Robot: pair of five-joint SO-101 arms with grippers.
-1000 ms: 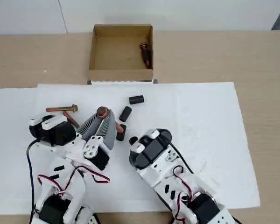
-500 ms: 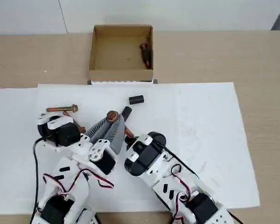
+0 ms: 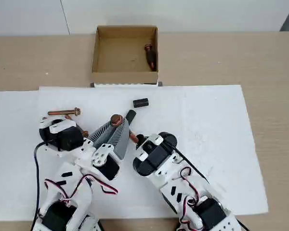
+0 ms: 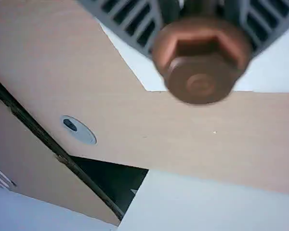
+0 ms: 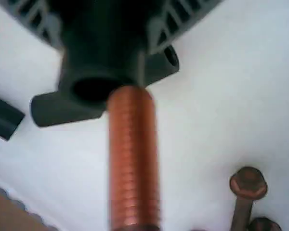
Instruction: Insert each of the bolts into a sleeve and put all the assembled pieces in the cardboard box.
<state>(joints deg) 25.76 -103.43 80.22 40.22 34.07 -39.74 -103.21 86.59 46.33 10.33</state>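
One assembled piece (image 3: 150, 55) in cardboard box (image 3: 120, 57)

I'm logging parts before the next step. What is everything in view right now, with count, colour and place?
table: one, light wood, under everything.
paper sheet: one, white, spread on the table.
cardboard box: one, brown, on the table beyond the paper.
assembled piece: one, copper bolt in a black sleeve, inside the box by a side wall.
loose sleeves: three, black, on the paper; one nearer the box, one beside the left claw, one mostly hidden by the claws.
loose bolts: two, copper, on the paper; one in the open, one partly under the left arm.
held bolt: one, copper, in the left claw, tip at the held sleeve's mouth.
held sleeve: one, black, in the right claw.
left claw: one, grey, shut on the bolt.
right claw: one, dark grey, shut on the sleeve.
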